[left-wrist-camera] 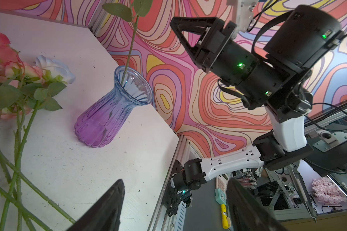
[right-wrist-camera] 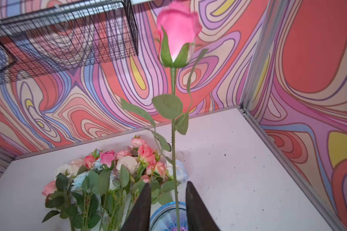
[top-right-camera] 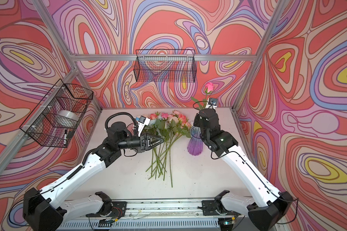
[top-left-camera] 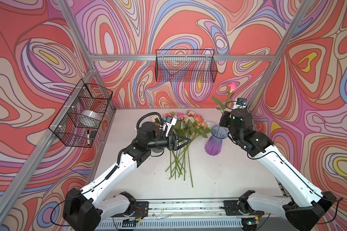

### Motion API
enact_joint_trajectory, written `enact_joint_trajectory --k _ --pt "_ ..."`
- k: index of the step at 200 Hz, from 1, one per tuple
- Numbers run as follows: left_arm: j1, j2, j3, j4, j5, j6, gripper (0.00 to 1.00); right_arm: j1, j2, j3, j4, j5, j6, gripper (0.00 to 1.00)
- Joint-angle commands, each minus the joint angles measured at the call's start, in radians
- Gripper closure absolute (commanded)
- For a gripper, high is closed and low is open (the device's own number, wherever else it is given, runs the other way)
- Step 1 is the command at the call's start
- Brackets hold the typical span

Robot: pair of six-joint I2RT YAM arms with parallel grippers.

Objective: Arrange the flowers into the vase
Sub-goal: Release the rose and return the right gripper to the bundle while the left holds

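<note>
A single pink rose [top-left-camera: 231, 87] [right-wrist-camera: 178, 34] stands upright with its stem [left-wrist-camera: 129, 52] down in the blue-to-purple glass vase [top-left-camera: 215, 140] [left-wrist-camera: 108, 112]. My right gripper [right-wrist-camera: 167, 185] hovers over the vase mouth, open a little. The stem passes between its fingers with a gap on each side. The other flowers [top-left-camera: 186, 124] [right-wrist-camera: 108, 176] lie bunched on the white table just left of the vase, heads to the back wall. Over their stems my left gripper [top-left-camera: 188, 139] [left-wrist-camera: 175, 181] stands wide open and holds nothing.
A wire basket [top-left-camera: 185, 66] hangs on the back wall above the flowers. Another wire basket [top-left-camera: 82, 116] on the left wall holds a tape roll and a marker. The table's right edge [left-wrist-camera: 168, 128] and an aluminium frame post run to the right of the vase.
</note>
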Motion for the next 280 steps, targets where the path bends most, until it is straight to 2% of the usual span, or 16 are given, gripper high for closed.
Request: enact_joint_trajectory --k 1,19,39,50,67,94,113,143,191,227,280 --pt "-0.005 -0.010 0.035 -0.042 -0.038 0.047 0.21 0.020 -0.017 0.078 -0.062 -0.090 0.001 0.70" --pt "-0.004 -0.040 0.044 -0.103 -0.115 0.096 0.22 0.094 0.031 0.137 -0.112 -0.103 0.010 0.72" --pt "-0.004 -0.087 0.040 -0.156 -0.257 0.142 0.22 0.229 0.146 0.225 -0.199 -0.016 0.007 0.74" --pt "-0.002 -0.120 0.024 -0.162 -0.344 0.154 0.22 0.273 0.208 0.258 -0.232 -0.010 0.024 0.76" --pt "-0.001 -0.172 -0.005 -0.173 -0.502 0.161 0.22 0.296 0.274 0.247 -0.230 -0.033 0.075 0.80" --pt "0.012 -0.233 -0.019 -0.265 -0.841 0.149 0.23 0.299 0.372 0.200 -0.205 -0.104 0.162 0.81" --pt "0.043 -0.245 -0.012 -0.317 -0.966 0.114 0.23 0.299 0.457 0.197 -0.219 -0.117 0.184 0.80" --pt "0.109 -0.266 -0.028 -0.304 -0.947 0.058 0.23 0.287 0.624 0.216 -0.215 -0.110 0.170 0.76" --pt "0.164 -0.256 -0.027 -0.293 -0.867 0.038 0.27 0.209 0.832 0.273 -0.215 -0.215 0.190 0.76" --pt "0.177 -0.237 -0.024 -0.282 -0.814 0.028 0.27 0.168 0.884 0.238 -0.152 -0.277 0.183 0.77" --pt "0.196 -0.215 -0.016 -0.280 -0.761 0.013 0.28 0.156 0.844 0.225 -0.137 -0.265 0.184 0.83"
